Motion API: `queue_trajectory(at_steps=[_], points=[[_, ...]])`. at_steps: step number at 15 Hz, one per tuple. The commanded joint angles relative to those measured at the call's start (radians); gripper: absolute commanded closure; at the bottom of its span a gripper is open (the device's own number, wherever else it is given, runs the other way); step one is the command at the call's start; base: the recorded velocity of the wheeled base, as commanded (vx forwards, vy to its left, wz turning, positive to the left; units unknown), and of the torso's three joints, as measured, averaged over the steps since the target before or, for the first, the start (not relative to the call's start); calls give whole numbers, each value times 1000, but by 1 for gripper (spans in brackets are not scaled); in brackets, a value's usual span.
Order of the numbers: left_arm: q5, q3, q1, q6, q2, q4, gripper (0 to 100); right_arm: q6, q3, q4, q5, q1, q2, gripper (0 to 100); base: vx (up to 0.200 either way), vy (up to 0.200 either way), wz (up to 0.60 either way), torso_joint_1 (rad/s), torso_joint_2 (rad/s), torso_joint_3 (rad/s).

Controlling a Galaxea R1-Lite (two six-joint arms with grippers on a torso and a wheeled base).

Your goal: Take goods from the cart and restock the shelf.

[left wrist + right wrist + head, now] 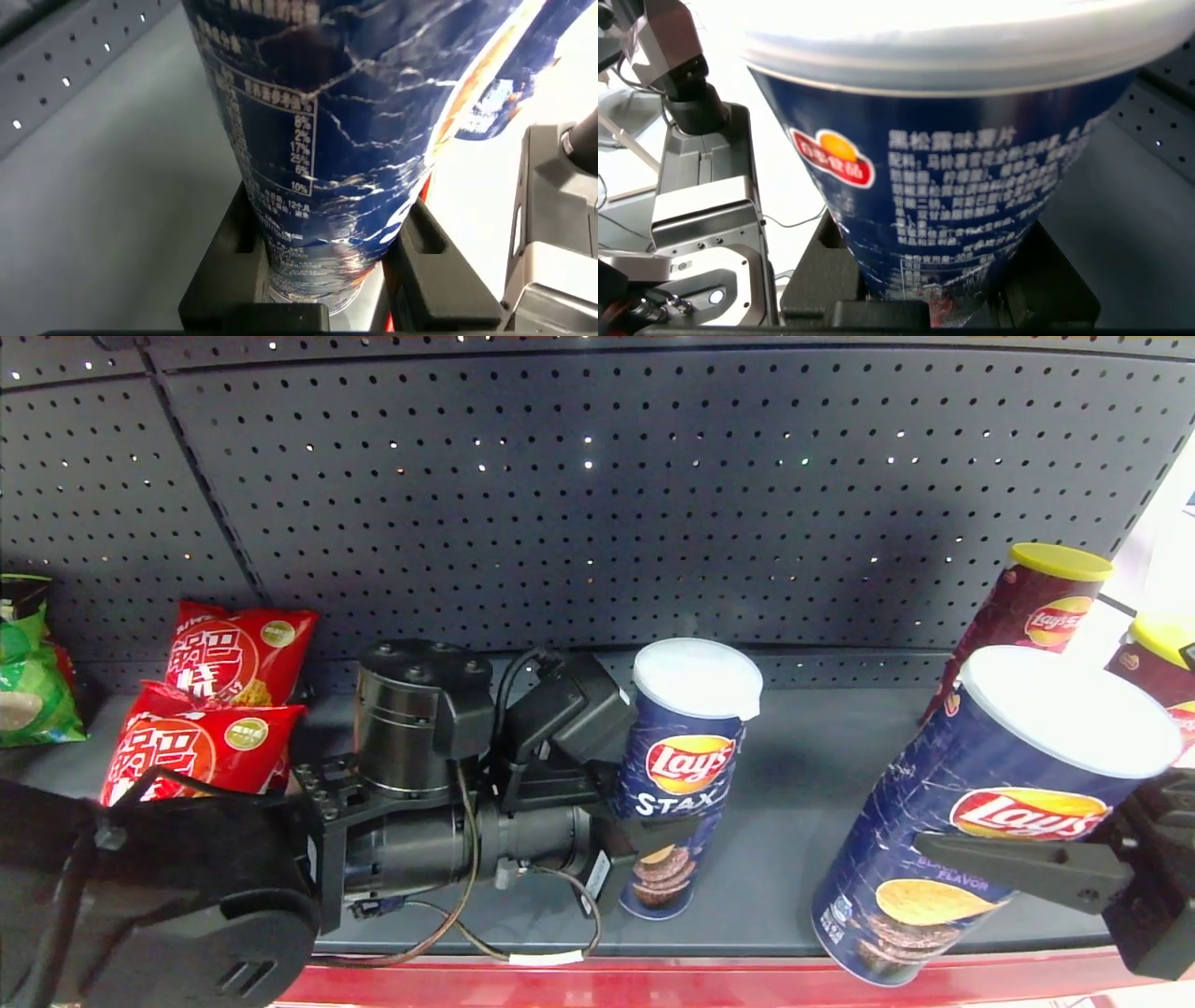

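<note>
Mid-frame in the head view, the left gripper [327,275] is clamped on an upright blue chip can [686,775], whose base sits just inside the red front lip [653,980] of the shelf. At lower right the right gripper [934,280] grips a second blue can [943,859], tilted, its base overlapping that lip. Bare shelf floor [794,821] lies between them. Maroon cans [1036,607] crowd the right edge, red bags [233,658] the left.

free shelf [803,784] btwn upright can [686,775] & tilted can [980,821], red cans [1046,607] rt rear, chip bags [233,658] left
</note>
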Motion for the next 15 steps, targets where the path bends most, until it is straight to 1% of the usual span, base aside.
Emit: queue_trajectory(at_steps=[1, 2, 3, 9, 11, 13, 14, 15], points=[[-1, 15, -1, 0, 5, -1, 100, 0, -1, -1, 0, 0, 5, 100, 0, 0, 0, 0, 0, 0], [-1, 18, -1, 0, 5, -1, 100, 0, -1, -1, 0, 0, 11, 100, 0, 0, 0, 0, 0, 0], [-1, 22, -1, 0, 5, -1, 0, 0, -1, -6, 0, 0, 11, 100, 0, 0, 0, 0, 0, 0], [-1, 41, 7, 0, -7, -1, 0, 6, 2, -21, 0, 0, 17, 100, 0, 0, 0, 0, 0, 0], [-1, 61, 10, 0, -32, -1, 0, 6, 2, -21, 0, 0, 19, 100, 0, 0, 0, 0, 0, 0], [1, 142, 18, -2, -110, 1, 0, 6, 2, -21, 0, 2, 30, 100, 0, 0, 0, 0, 0, 0], [1, 179, 30, -2, -139, 1, 0, 5, 2, -21, 0, 2, 31, 100, 0, 0, 0, 0, 0, 0], [-1, 272, 78, 0, -222, 1, 0, 5, 0, -21, 0, 2, 36, 100, 0, 0, 0, 0, 0, 0]])
